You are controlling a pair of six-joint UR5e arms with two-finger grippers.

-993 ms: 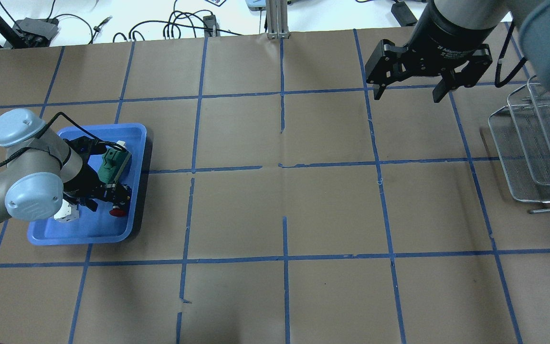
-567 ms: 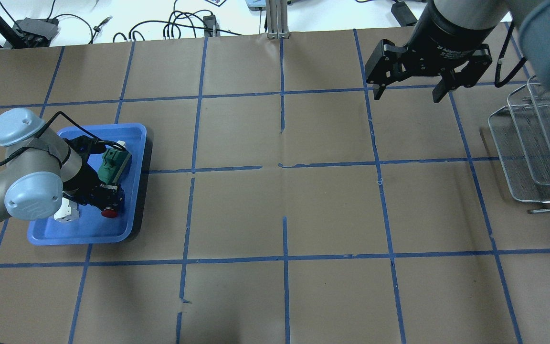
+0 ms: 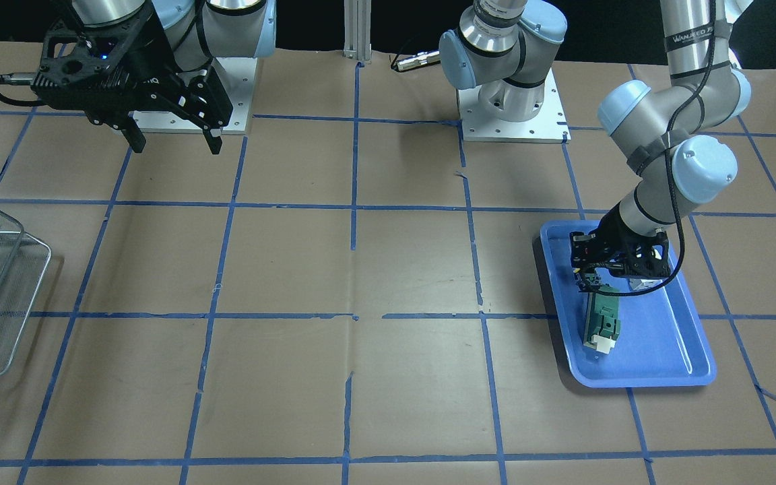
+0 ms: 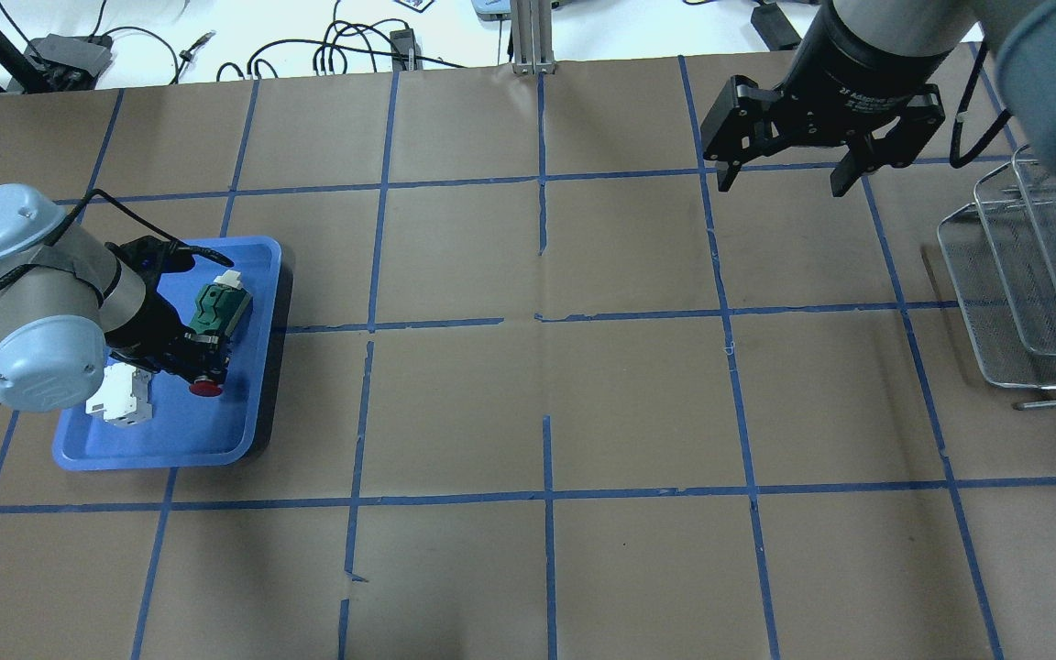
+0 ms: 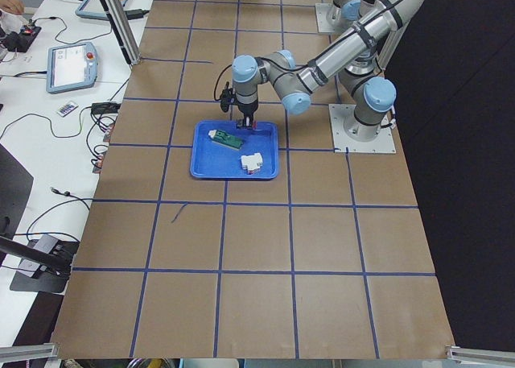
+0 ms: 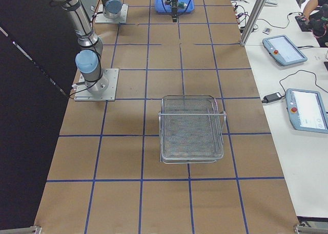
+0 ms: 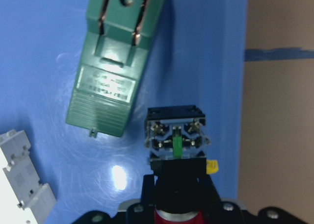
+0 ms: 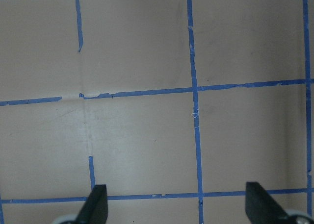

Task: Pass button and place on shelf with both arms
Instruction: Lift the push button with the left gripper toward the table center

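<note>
1. At the left end of the table (image 4: 537,412), the left gripper (image 4: 207,363) is pinched on the button (image 7: 176,136), gripping it close to its red cap.
2. The button's black body and coloured terminals point away from the wrist camera, with the red cap nearest the gripper.
3. The button sits over the blue tray (image 4: 152,440), near the tray's long edge that faces the middle of the table. I cannot tell whether it touches the tray floor.
4. 1 green block (image 4: 216,312) lies flat in the tray just beside the button, on the side farther from the robot.
5. 1 white block (image 4: 120,399) lies in the same tray, on the other side of the gripper, partly under the left arm in the overhead view.
6. The right gripper (image 4: 781,186) hangs above bare table toward the right end, its 2 fingers spread wide with only taped paper between them.
7. The shelf (image 6: 192,126) stands on the table at the right end, well apart from the button and just beyond the right gripper.
</note>
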